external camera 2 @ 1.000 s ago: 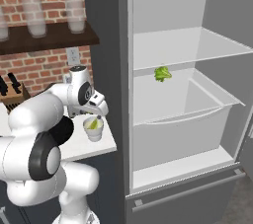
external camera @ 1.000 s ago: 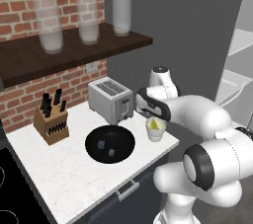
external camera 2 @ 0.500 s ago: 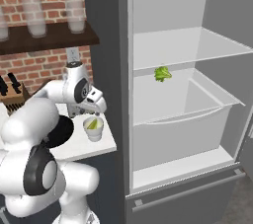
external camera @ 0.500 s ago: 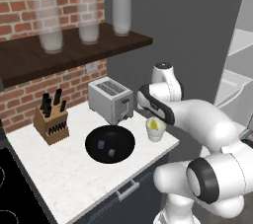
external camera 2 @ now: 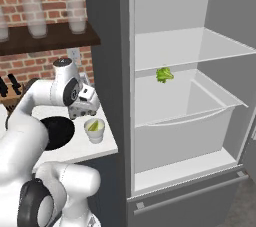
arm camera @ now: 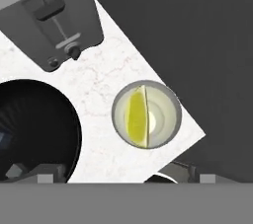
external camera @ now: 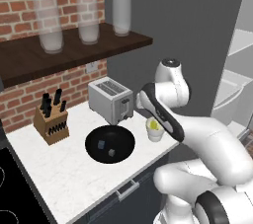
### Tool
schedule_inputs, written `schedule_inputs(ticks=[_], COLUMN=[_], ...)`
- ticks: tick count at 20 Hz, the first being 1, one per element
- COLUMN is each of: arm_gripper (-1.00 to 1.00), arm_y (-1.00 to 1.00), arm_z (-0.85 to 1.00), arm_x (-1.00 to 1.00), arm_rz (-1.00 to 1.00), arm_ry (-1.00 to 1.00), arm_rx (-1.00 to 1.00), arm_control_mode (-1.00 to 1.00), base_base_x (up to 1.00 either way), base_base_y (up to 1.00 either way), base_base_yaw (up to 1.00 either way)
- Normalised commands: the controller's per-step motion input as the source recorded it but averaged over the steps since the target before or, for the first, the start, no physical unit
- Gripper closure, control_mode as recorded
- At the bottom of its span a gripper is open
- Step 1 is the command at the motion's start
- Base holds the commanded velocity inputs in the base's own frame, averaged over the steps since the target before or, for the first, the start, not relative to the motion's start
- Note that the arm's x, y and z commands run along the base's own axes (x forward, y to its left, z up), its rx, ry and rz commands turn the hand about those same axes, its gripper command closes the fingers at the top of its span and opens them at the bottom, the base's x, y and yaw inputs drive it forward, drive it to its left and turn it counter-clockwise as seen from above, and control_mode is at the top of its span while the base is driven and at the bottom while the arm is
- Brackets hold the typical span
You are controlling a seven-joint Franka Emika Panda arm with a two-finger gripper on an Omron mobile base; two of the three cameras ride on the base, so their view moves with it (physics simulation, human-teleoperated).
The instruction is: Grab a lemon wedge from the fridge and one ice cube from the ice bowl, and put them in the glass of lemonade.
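In the left base view the gripper point(external camera: 140, 100) hangs above one cup of lemonade point(external camera: 154, 130), which stands on the white counter point(external camera: 64, 168) just below and to the hand's right side. One yellow lemon wedge point(external camera: 154, 125) sits inside that cup. One black bowl point(external camera: 109, 143) lies on the counter beside the cup, below the hand, with two ice cubes point(external camera: 111, 152) in it. One toaster point(external camera: 110, 100) stands close behind the hand, and one knife block point(external camera: 50, 123) sits well away from it. Three tall glasses point(external camera: 121, 12) stand on the shelf point(external camera: 59, 54) high above.

In the right base view the gripper point(external camera 2: 86, 105) hovers just above the cup point(external camera 2: 94, 130), with the wedge point(external camera 2: 93, 126) leaning inside. The bowl point(external camera 2: 59, 133) is next to the cup. The fridge point(external camera 2: 180, 96) stands open well off to the side of the hand, with one green leafy item point(external camera 2: 164, 74) on a shelf.

In the hand view one cup point(arm camera: 146, 114) lies straight ahead of the spread-apart fingertips point(arm camera: 207, 178), which grip nothing. One wedge point(arm camera: 135, 118) rests in it. The bowl point(arm camera: 37, 129) and toaster point(arm camera: 49, 16) lie to one side.
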Motion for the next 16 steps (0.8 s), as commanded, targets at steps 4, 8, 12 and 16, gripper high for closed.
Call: schedule_inputs(ticks=[4, 8, 12, 16], arm_gripper=[-1.00, -1.00, -1.00, -1.00], arm_y=[0.51, 0.91, 1.00, 0.83], arm_z=[0.25, 0.00, 0.00, -0.01], arm_x=[-0.47, -0.47, -0.04, 0.00], arm_rz=[0.32, 0.40, 0.39, 0.17], arm_ry=[0.00, 0.13, 0.32, 0.29], arm_rx=[0.00, 0.00, -0.03, -0.12], arm_control_mode=[-1.00, -1.00, -1.00, -1.00], base_base_x=[0.00, 0.00, 0.00, 0.00], base_base_y=[0.00, 0.00, 0.00, 0.00], base_base_yaw=[0.00, 0.00, 0.00, 0.00])
